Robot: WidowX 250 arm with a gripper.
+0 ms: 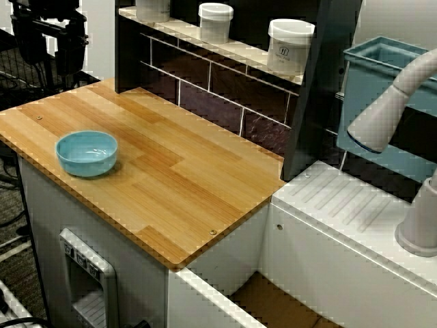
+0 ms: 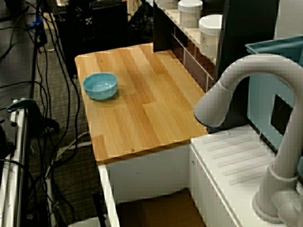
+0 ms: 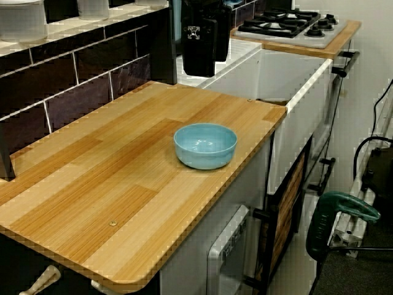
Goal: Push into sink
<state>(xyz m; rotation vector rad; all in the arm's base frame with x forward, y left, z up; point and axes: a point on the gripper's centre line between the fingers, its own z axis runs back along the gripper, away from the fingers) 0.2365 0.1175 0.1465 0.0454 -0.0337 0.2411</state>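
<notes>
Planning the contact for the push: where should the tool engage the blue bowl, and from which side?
Engage the blue bowl on its outer wall, at the side facing away from the sink. It sits upright and empty on the wooden counter, and the round rim offers no handle, so push low rather than pinching.

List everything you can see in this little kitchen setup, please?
Bowl: one, light blue, empty, on the wooden counter near its outer edge.
Wooden counter: one, tan.
Sink: one, white walls, brown bottom, beside the counter.
Faucet: one, grey, arching toward the sink.
Jars: three, white, on the shelf above the dark tiles.
Bin: one, teal, behind the faucet.
Stove: one, black burners, beyond the sink.
Gripper: one, black, hanging above the counter's far end; it is open.
</notes>
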